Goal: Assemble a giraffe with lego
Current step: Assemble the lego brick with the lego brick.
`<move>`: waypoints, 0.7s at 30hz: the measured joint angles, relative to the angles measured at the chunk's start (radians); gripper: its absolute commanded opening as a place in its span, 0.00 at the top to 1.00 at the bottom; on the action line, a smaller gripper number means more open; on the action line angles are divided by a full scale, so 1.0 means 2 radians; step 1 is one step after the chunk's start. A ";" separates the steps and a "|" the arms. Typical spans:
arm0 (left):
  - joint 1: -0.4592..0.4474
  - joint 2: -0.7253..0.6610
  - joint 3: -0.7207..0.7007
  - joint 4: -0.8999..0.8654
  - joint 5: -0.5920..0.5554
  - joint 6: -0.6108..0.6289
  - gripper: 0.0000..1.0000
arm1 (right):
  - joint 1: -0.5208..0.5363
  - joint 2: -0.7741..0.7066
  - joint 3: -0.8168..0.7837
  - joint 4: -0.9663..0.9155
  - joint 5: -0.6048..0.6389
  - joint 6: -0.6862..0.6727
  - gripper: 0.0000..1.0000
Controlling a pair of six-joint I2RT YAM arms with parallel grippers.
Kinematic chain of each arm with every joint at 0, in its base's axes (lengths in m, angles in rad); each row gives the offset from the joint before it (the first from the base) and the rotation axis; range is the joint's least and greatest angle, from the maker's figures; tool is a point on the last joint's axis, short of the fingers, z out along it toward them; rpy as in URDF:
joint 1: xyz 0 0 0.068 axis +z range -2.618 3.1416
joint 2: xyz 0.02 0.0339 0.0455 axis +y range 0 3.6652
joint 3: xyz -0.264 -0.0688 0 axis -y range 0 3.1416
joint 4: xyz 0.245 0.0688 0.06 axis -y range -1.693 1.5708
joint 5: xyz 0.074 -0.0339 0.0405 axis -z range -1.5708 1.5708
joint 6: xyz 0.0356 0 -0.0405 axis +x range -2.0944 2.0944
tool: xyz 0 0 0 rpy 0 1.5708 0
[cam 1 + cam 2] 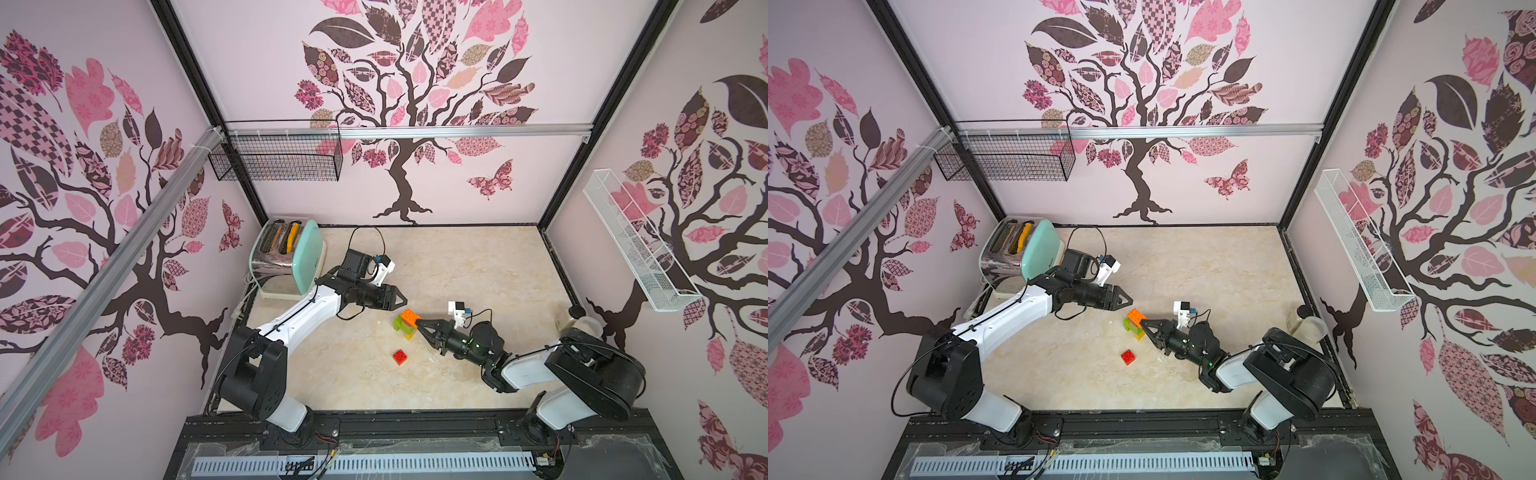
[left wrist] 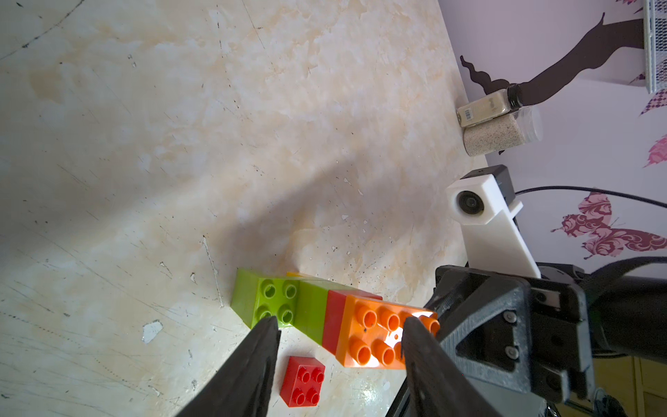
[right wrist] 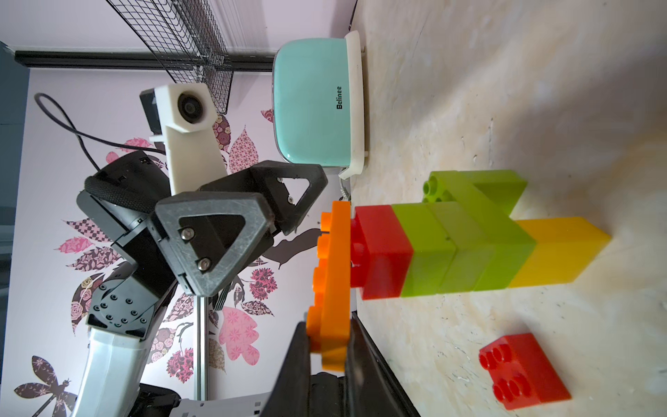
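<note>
The giraffe (image 1: 405,328) (image 1: 1133,328) stands mid-table: a yellow leg, lime-green bricks (image 3: 451,249) and a red brick (image 3: 382,252) stacked upward. A flat orange brick (image 3: 334,274) (image 2: 375,339) lies on the red one. My right gripper (image 1: 419,323) (image 3: 328,325) is shut on that orange brick's overhanging end. My left gripper (image 1: 402,298) (image 2: 341,321) hovers just behind and above the figure, jaws apart, nothing between them. A loose red brick (image 1: 400,357) (image 2: 302,381) lies on the table in front of the giraffe.
A mint toaster (image 1: 291,259) stands at the back left, close to the left arm. Two jars (image 1: 575,318) sit by the right wall. A black wire basket (image 1: 276,156) and a white one (image 1: 636,245) hang on the walls.
</note>
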 measured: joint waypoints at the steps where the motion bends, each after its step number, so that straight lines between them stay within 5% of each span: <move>1: -0.002 0.000 0.000 0.000 0.000 0.000 0.41 | 0.000 -0.004 -0.001 -0.003 0.002 0.000 1.00; 21: -0.034 0.016 -0.013 0.005 -0.010 0.013 0.50 | -0.004 -0.019 -0.009 -0.017 0.007 0.022 1.00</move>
